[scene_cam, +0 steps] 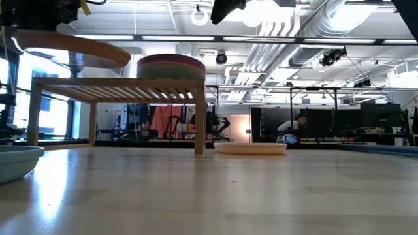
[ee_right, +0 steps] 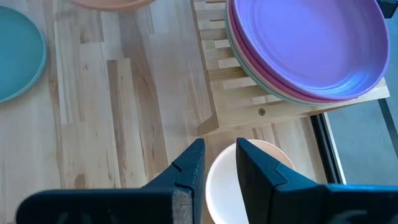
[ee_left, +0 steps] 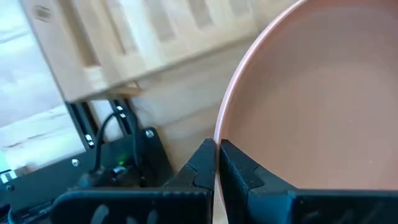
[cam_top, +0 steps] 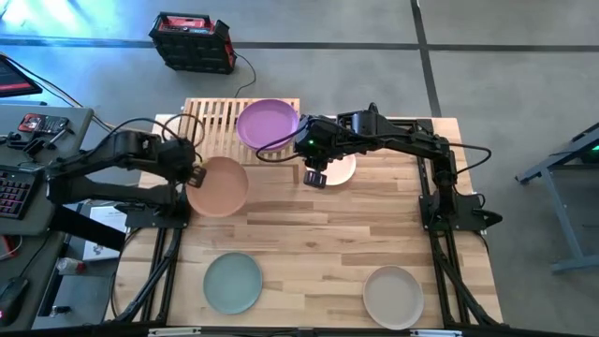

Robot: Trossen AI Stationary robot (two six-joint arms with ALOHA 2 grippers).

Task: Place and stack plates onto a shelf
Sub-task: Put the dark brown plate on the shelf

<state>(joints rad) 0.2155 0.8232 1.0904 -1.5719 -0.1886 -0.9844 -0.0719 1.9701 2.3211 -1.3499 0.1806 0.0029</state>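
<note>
The light-wood slatted shelf (cam_top: pixel 217 117) stands at the table's far edge, its legs on the tabletop. On its right half rests a stack of plates (ee_right: pixel 311 56), purple on top, with pink and sage green rims below. My left gripper (cam_top: pixel 195 175) is shut on a peach plate (cam_top: pixel 219 186), which it holds in the air in front of the shelf's left half. My right gripper (ee_right: pixel 219 146) hovers open over a pale plate (ee_right: pixel 221 186) that lies flat on the table just right of the shelf. My left gripper pinches the peach plate's rim (ee_left: pixel 219 134) on its left side between the two fingers, one over the inner face and one on the outside. The fingers come from the table's left, slanting down. The plate is lifted clear, nearly level, about as high as the shelf top (scene_cam: pixel 117 83).
A teal plate (cam_top: pixel 233 283) and a beige plate (cam_top: pixel 393 297) lie near the table's front edge, with bare tabletop (cam_top: pixel 318 225) between them and the shelf. A red and black box (cam_top: pixel 193 41) sits on the floor beyond the table.
</note>
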